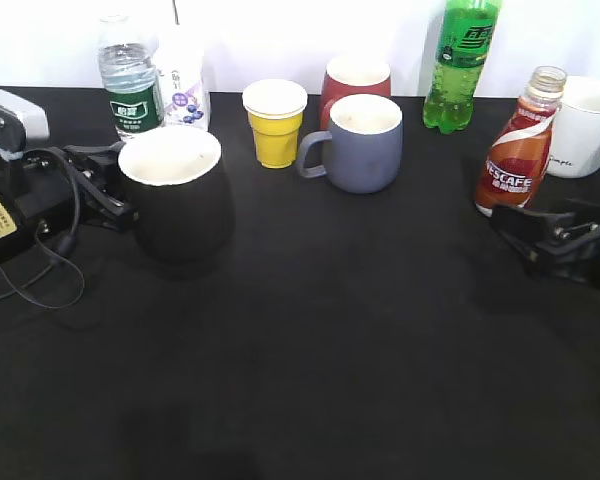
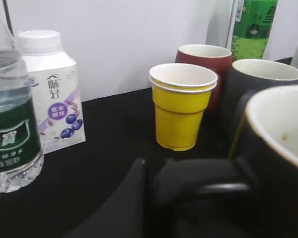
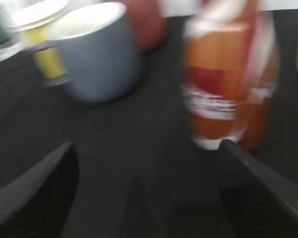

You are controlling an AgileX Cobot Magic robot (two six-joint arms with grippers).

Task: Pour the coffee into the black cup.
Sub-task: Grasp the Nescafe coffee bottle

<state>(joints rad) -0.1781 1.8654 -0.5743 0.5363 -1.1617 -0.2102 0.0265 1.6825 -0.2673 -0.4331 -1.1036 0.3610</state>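
The black cup [image 1: 177, 200], glossy with a white inside, stands at the left of the black table. My left gripper [image 1: 113, 192] is shut on its handle. In the left wrist view the handle [image 2: 203, 181] lies against the visible finger of the left gripper [image 2: 151, 171], and the cup's rim [image 2: 275, 129] fills the right. The coffee bottle [image 1: 516, 148], with an orange Nescafe wrap and no cap, stands upright at the right. My right gripper [image 1: 533, 232] is open just in front of it, low over the table. The right wrist view is blurred: the bottle [image 3: 228, 84] is beyond the right finger of the open gripper [image 3: 148, 146].
Along the back stand a water bottle [image 1: 130, 80], a milk carton [image 1: 185, 85], a yellow paper cup [image 1: 275, 122], a dark red mug [image 1: 355, 78], a blue-grey mug [image 1: 363, 142], a green soda bottle [image 1: 462, 62] and a white mug [image 1: 590, 125].
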